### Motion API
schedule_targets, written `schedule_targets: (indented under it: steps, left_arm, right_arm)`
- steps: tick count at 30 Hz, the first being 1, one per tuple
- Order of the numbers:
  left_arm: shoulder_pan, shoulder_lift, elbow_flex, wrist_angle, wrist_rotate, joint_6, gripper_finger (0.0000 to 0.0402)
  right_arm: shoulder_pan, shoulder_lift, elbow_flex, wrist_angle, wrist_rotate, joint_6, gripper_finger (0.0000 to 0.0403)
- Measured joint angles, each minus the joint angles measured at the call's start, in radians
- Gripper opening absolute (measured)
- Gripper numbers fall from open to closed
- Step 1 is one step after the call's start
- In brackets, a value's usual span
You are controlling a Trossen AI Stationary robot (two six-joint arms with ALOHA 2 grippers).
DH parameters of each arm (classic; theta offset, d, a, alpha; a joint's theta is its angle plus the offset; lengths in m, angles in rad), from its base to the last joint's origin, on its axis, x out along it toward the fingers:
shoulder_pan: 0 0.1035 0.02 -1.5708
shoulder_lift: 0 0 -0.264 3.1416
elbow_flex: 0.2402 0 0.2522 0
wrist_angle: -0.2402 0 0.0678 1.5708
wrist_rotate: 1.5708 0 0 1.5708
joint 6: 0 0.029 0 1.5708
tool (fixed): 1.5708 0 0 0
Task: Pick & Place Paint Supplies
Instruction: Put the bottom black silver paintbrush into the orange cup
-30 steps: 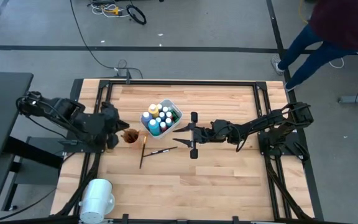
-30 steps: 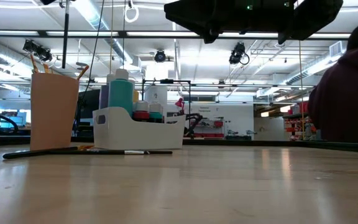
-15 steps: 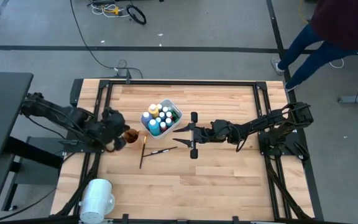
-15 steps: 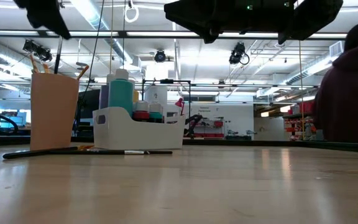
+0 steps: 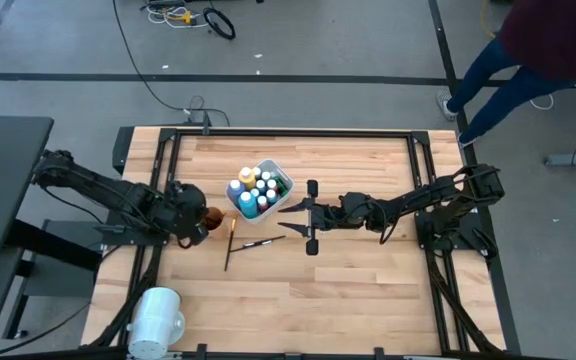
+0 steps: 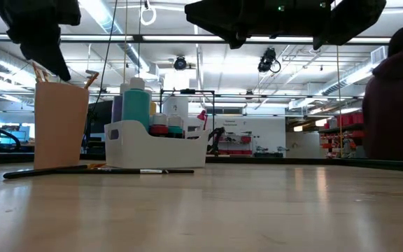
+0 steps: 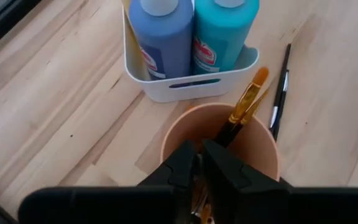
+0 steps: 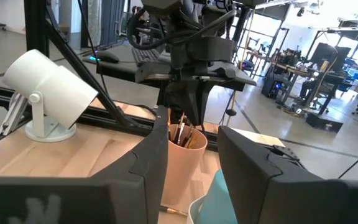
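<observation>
Brushes [image 7: 244,106] are seen standing upright in the tan cup [image 7: 253,146], directly beneath the nearer left gripper [image 7: 199,163], whose fingers are barely parted, nothing visibly held.

A pale wooden counter [image 5: 348,280] in a dark frame carries everything. Near its centre, toward twelve o'clock, sits a white tub [image 5: 260,191] of paint bottles [image 5: 248,203]. At the tub's nine o'clock stands a tan cup [image 5: 209,218]. Two dark-handled brushes [image 5: 230,243] lie flat at the tub's six o'clock. A large white cylinder [image 5: 156,318] stands at the counter's seven o'clock corner.
</observation>
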Motion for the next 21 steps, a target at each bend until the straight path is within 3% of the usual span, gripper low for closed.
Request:
schedule_targets:
  steps: [16, 21]
  left_arm:
    - [0.000, 0.000, 0.000, 0.182, -0.062, 0.100, 0.0099]
    - [0.000, 0.000, 0.010, 0.275, -0.112, 0.225, 0.0102]
  right_arm:
    - [0.000, 0.000, 0.000, 0.000, -0.001, 0.000, 0.0141]
    - [0.000, 0.000, 0.000, -0.061, -0.093, 0.044, 0.0141]
